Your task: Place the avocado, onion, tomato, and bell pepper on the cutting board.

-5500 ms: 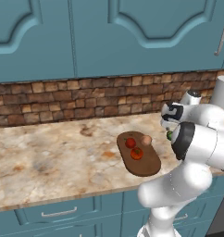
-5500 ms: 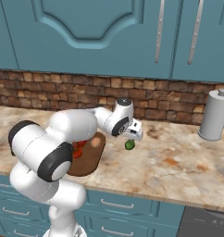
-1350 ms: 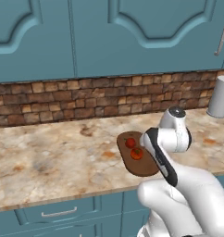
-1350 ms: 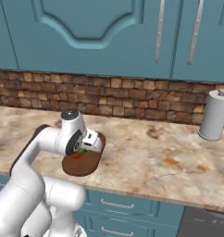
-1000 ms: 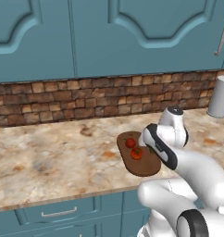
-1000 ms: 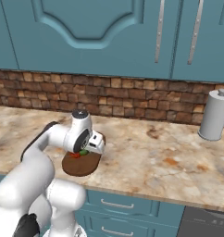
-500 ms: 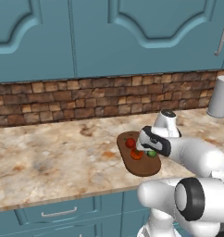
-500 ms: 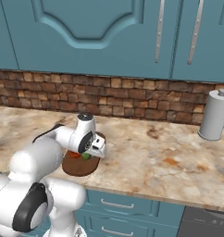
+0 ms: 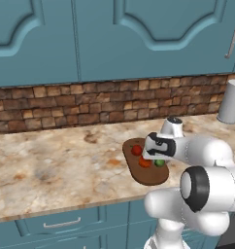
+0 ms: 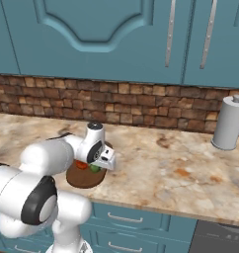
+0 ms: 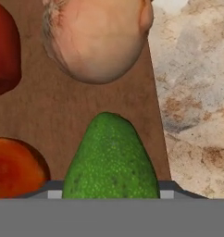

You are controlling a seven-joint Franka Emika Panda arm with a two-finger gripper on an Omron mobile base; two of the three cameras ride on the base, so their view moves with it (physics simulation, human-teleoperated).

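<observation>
In the hand view my gripper is shut on the avocado, a green pebbled fruit held low over the brown cutting board. Just beyond it on the board lies the pale tan onion. Two red fruits, one dark red and one orange-red, lie to the left; I cannot tell tomato from bell pepper. From the left base view the gripper hangs over the board with the avocado under it. The right base view shows the gripper, avocado and board.
A white paper towel roll stands at the back right of the marble counter. A brick backsplash and blue cabinets rise behind. The board's right edge meets bare counter.
The arm has swung the avocado from the counter right of the board to over the board and lowered it beside the other fruits. The jaws stay shut on it.
</observation>
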